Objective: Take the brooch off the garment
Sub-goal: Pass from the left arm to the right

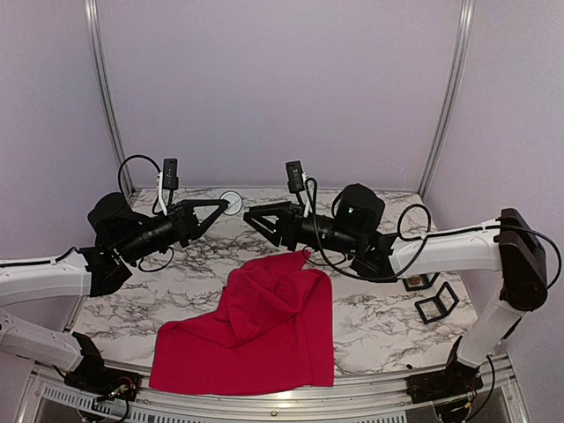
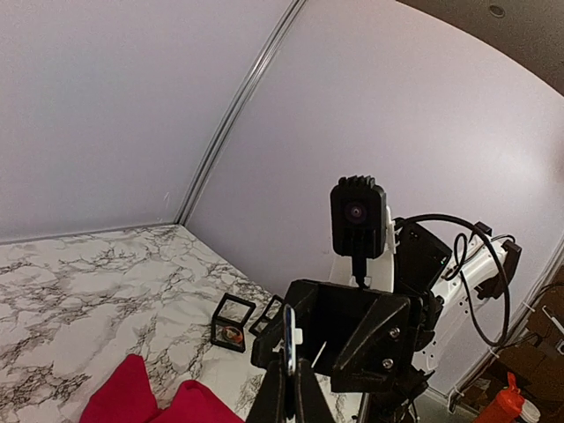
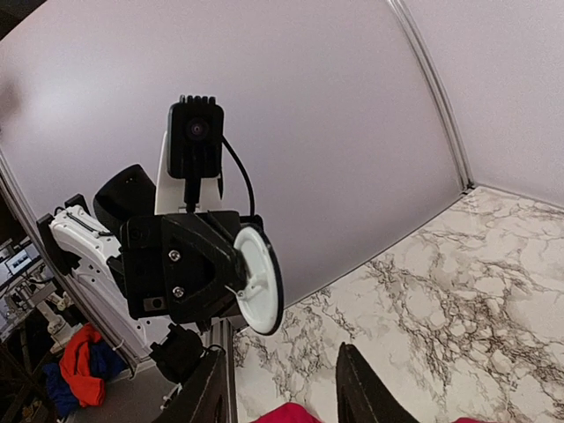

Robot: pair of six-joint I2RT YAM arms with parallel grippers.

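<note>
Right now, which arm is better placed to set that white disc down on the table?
Left, probably. The left tool is shut on the white disc, raised above the table, clear of the red T-shirt. The right tool is open, holding nothing, and would first need a handover.

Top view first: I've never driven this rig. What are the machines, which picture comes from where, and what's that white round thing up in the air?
Two robot arms stand at the near edge of the table, each ending in a two-finger gripper. The top view looks down from above and behind them. Each of the other two pictures comes from a camera on one wrist, so each shows the opposite gripper face on. The left gripper is shut on a white disc, apparently the brooch, held in the air clear of the red T-shirt, which lies crumpled on the marble. The right gripper is open and holds nothing. Two small black frames lie to the right.
</note>
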